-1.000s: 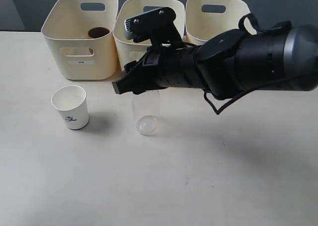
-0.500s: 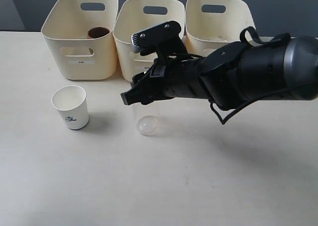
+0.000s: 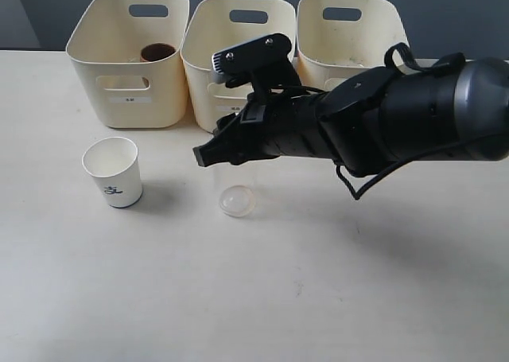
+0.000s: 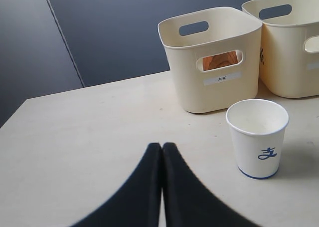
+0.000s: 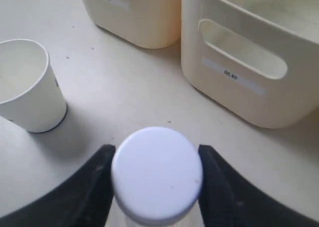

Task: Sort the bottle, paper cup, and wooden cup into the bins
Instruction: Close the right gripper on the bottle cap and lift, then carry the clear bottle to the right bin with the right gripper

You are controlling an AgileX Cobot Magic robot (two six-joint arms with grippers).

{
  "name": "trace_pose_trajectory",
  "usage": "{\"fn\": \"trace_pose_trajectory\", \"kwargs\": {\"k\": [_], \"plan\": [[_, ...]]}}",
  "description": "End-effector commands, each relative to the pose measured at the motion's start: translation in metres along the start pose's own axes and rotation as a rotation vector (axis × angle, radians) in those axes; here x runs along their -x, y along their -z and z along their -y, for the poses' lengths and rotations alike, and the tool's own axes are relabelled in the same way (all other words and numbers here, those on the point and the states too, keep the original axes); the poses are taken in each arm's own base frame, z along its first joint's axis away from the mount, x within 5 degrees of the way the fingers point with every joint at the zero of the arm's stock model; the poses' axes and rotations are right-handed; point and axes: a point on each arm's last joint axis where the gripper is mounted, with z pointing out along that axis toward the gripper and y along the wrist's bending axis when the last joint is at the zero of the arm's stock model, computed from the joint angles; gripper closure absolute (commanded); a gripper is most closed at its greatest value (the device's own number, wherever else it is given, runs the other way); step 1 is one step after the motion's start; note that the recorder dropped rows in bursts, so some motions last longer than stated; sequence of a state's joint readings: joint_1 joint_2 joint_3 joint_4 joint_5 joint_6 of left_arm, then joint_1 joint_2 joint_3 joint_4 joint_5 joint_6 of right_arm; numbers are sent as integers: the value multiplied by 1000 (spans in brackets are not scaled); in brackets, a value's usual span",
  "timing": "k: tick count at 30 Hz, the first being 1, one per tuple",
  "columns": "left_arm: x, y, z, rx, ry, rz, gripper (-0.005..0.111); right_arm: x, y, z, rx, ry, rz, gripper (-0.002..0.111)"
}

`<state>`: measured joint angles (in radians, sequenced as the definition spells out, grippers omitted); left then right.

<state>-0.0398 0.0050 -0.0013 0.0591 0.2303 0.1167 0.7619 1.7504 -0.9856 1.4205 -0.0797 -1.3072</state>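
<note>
White-capped bottle between fingers of right gripper, apparently clamped near cap. Risk: slick plastic slips or swings on lift, toppling paper cup beside gripper.

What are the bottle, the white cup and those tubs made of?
Bottle: clear, glossy plastic, it seems; the table shows through it, and its cap is matte white.
Cup: likely paper, matte white with a printed logo.
Tubs: probably moulded plastic, smooth cream, rounded corners.
</note>
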Motion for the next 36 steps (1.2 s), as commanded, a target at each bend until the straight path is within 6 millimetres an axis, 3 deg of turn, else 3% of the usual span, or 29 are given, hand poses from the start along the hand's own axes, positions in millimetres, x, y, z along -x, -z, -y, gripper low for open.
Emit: {"fn": "trace_pose_trajectory", "kwargs": {"k": [1,6,13,20,25,36], "plan": [[0,0,0,0,-5,8,107,2,2,6,-49,-6,17,108],[0,0,0,0,-5,8,107,16,20,11,-98,-35,85,108],[0,0,0,0,-5,8,107,52,76,20,-172,-42,274,108],[0,0,0,0,-5,8,107,71,130,44,-418,-127,440,108],[0,0,0,0,-5,8,107,72,142,59,-612,-159,481,108],[0,0,0,0,-5,11,107,78,150,64,-690,-109,569,108]]}}
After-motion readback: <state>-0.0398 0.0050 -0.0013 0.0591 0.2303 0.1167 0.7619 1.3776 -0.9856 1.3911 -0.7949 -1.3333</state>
